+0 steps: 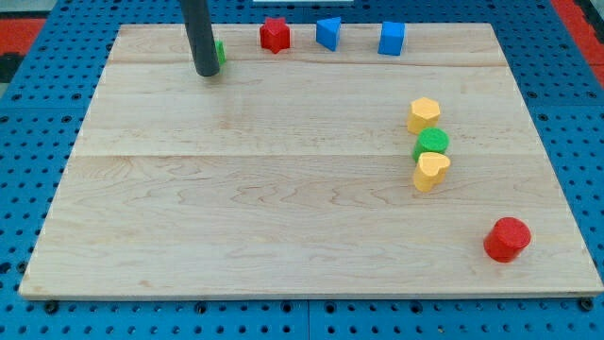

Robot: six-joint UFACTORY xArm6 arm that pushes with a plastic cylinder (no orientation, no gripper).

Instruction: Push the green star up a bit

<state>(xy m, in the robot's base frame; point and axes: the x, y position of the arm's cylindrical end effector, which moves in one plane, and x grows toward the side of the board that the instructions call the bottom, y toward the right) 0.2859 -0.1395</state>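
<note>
A green block [220, 52], presumably the green star, sits near the top left of the wooden board [283, 208]. It is mostly hidden behind my dark rod, so its shape cannot be made out. My tip [207, 72] rests on the board just at the block's left and lower side, touching or nearly touching it.
A red star-like block [275, 35], a blue block [327, 32] and a blue cube [392, 39] line the top edge. At the right, a yellow block [424, 114], a green cylinder [431, 143] and a yellow heart-like block [431, 170] stand in a column. A red cylinder [507, 238] sits bottom right.
</note>
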